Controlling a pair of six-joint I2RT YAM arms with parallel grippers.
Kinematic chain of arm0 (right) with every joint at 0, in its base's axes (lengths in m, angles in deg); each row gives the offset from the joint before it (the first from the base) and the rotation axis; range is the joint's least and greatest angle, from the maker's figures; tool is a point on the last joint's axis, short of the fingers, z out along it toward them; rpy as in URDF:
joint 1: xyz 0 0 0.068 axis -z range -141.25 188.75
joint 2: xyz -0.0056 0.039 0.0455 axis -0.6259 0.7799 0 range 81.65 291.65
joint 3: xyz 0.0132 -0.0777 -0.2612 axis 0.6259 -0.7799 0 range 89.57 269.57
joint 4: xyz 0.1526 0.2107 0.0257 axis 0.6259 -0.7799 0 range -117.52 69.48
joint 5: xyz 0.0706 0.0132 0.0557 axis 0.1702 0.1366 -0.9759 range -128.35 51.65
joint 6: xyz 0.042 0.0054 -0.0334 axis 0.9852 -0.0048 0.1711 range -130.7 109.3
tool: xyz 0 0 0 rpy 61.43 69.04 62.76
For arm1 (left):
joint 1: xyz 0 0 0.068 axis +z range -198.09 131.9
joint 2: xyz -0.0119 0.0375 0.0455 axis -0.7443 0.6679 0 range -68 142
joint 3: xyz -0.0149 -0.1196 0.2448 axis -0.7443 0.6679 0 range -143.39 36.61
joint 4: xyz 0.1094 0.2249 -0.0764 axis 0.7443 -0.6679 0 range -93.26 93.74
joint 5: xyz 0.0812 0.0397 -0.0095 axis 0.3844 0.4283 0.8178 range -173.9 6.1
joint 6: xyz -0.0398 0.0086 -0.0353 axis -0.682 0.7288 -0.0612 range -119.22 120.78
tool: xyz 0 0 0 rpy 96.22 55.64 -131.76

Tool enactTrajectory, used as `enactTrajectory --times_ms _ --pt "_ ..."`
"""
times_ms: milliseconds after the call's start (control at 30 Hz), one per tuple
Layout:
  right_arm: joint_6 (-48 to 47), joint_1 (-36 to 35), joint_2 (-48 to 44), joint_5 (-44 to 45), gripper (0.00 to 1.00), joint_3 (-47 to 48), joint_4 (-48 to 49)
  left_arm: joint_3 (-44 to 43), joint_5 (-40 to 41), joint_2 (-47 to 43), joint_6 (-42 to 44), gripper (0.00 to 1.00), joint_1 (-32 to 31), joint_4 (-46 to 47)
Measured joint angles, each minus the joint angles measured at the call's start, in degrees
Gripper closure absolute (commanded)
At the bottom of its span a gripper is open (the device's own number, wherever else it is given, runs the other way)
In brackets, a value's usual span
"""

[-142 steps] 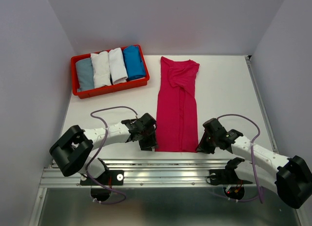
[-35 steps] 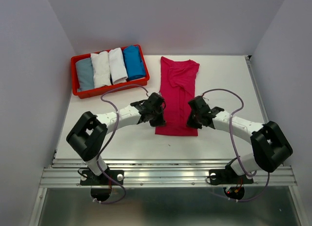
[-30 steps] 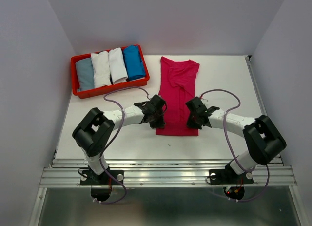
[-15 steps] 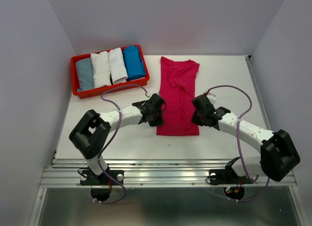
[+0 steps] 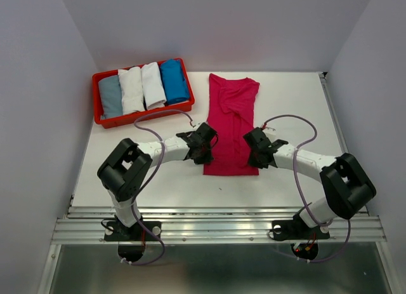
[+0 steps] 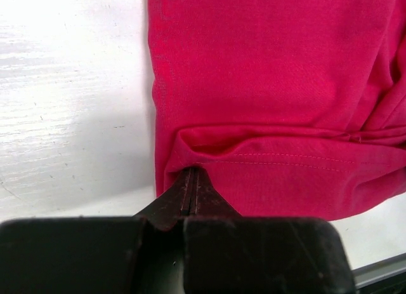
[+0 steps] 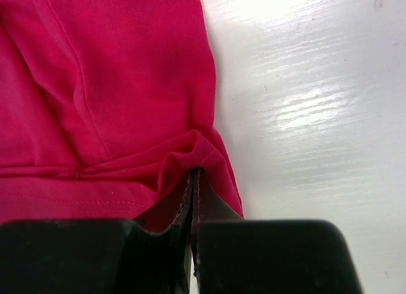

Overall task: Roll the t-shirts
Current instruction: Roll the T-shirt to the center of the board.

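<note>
The magenta-pink t-shirt (image 5: 231, 110) lies on the white table as a long narrow strip running away from me. Its near end is turned over onto itself in a low fold (image 6: 279, 170). My left gripper (image 5: 204, 155) is shut on the left corner of that folded hem (image 6: 192, 170). My right gripper (image 5: 257, 157) is shut on the right corner (image 7: 195, 172), where the cloth bunches over the tips. Both wrist views show stitched hem cloth (image 7: 120, 195) draped round the closed jaws.
A red tray (image 5: 144, 116) at the back left holds rolled tees: a grey-blue one (image 5: 110, 96), two white ones (image 5: 131, 89) (image 5: 153, 84) and a blue one (image 5: 173, 80). White walls close in the left, right and back. The arms' bases sit on the metal rail at the near edge.
Since the oldest frame both grippers have carried the shirt's near hem away from the front edge, folding it over. In the last second both arms' elbows swung out and back, the right one more.
</note>
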Motion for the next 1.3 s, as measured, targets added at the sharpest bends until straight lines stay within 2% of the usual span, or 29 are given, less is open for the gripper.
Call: enactTrajectory --times_ms 200,400,467,500,533,633,700,900,1100,1200,1267,1300 --pt "-1.2 0.1 -7.3 1.7 0.93 0.0 -3.9 0.2 1.4 -1.1 0.8 1.00 0.8 -1.3" --pt "-1.4 1.2 -16.4 2.9 0.89 -0.2 -8.0 2.7 2.9 -7.5 1.5 1.00 3.0 -3.2" --pt "-0.9 1.4 -17.8 2.3 0.78 -1.0 -8.4 4.0 2.6 -10.6 1.4 1.00 3.0 -3.2" --pt "-0.5 1.5 -18.3 1.7 0.71 -1.7 -8.6 4.6 2.3 -11.7 1.4 0.87 3.0 -3.1" --pt "0.2 1.5 -18.5 1.1 0.60 -2.3 -8.6 5.9 1.4 -13.5 1.0 0.77 3.0 -2.8" --pt "2.4 1.6 -18.7 -2.2 0.48 -5.4 -8.1 9.4 -0.9 -16.3 -0.1 0.42 3.0 -1.4" --pt "4.5 1.8 -18.9 -4.4 0.46 -8.0 -7.4 11.8 -2.2 -17.3 -0.8 0.37 3.0 -0.2" --pt "9.0 2.6 -19.6 -8.0 0.45 -13.2 -4.2 19.3 -6.9 -17.1 -4.1 0.42 3.0 4.1" --pt "11.0 4.7 -20.0 -10.7 0.48 -16.3 1.3 21.2 -10.0 -16.6 -5.9 0.46 3.0 10.3" --pt "11.2 5.0 -19.9 -11.5 0.53 -16.8 2.9 21.8 -10.7 -16.4 -6.8 0.49 3.0 12.1" --pt "11.5 5.4 -19.6 -12.0 0.59 -17.2 4.4 21.8 -11.1 -15.8 -7.2 0.53 3.0 13.1" --pt "11.5 5.5 -19.5 -12.2 0.65 -17.3 5.0 21.8 -11.2 -15.5 -7.3 0.58 3.0 13.6"
